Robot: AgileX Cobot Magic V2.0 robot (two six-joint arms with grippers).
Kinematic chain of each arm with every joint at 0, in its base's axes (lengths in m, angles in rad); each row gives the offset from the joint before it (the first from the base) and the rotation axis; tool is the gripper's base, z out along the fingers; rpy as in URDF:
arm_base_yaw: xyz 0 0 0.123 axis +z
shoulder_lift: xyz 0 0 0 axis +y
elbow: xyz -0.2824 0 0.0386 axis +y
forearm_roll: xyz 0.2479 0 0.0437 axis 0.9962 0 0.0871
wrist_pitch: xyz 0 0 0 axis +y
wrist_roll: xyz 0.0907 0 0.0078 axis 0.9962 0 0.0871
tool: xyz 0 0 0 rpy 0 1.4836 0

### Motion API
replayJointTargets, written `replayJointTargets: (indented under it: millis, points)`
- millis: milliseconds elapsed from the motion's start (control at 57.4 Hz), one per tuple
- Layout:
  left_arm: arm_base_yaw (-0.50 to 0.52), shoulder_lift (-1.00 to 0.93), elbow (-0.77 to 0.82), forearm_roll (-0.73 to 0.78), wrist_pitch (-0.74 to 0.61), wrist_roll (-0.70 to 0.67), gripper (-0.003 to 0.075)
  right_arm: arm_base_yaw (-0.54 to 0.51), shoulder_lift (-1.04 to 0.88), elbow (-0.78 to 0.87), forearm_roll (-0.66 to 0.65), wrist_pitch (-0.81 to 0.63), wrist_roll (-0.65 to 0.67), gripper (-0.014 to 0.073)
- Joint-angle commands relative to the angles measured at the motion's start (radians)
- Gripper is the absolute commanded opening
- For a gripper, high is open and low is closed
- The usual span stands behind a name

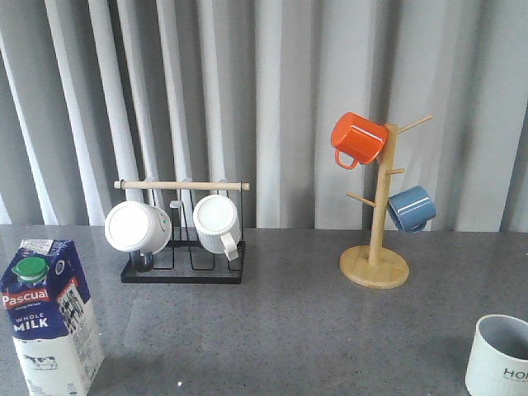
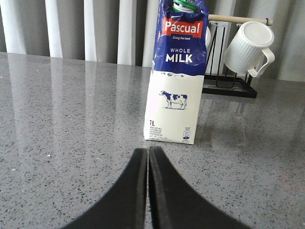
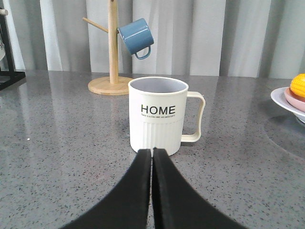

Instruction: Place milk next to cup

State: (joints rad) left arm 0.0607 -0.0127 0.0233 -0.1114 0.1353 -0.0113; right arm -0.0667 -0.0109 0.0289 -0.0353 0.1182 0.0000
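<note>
The milk carton (image 1: 51, 318), blue and white with a green cap, stands upright at the front left of the grey table. It also shows in the left wrist view (image 2: 176, 76), a short way ahead of my left gripper (image 2: 148, 151), which is shut and empty. The HOME cup (image 1: 499, 356) stands at the front right edge of the front view. In the right wrist view the cup (image 3: 157, 114) is just ahead of my right gripper (image 3: 152, 152), which is shut and empty. Neither gripper shows in the front view.
A black rack (image 1: 183, 271) with a wooden bar holds two white mugs (image 1: 137, 227) at the back left. A wooden mug tree (image 1: 375, 266) holds an orange mug (image 1: 357, 139) and a blue mug (image 1: 411, 208). A plate with fruit (image 3: 291, 98) sits right of the cup.
</note>
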Motion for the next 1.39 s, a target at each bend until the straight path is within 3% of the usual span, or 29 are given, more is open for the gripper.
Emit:
replayJointTargets:
  millis: [0, 1011, 1133, 1238, 1290, 1377]
  points:
    - [0.0, -0.01, -0.015, -0.005, -0.07, -0.009, -0.0006, -0.006, -0.011, 0.006, -0.006, -0.078, -0.008, -0.0004]
    - [0.0, -0.01, -0.016, 0.003, -0.101, -0.001, -0.0006, -0.006, -0.011, 0.006, -0.007, -0.083, -0.01, -0.0004]
    - [0.0, -0.01, -0.027, 0.005, -0.169, -0.001, -0.0006, -0.006, -0.011, 0.006, -0.042, -0.213, -0.045, -0.0004]
    - [0.0, -0.005, -0.085, 0.002, -0.226, -0.001, -0.0006, -0.006, -0.009, -0.019, -0.039, -0.473, 0.0, -0.0004]
    - [0.0, 0.018, -0.136, 0.004, -0.227, 0.0, -0.0006, -0.006, 0.001, -0.057, -0.03, -0.508, 0.018, -0.0004]
    - [0.0, 0.108, -0.238, 0.005, -0.222, 0.032, -0.0006, -0.008, 0.068, -0.163, 0.013, -0.438, 0.011, -0.0004]
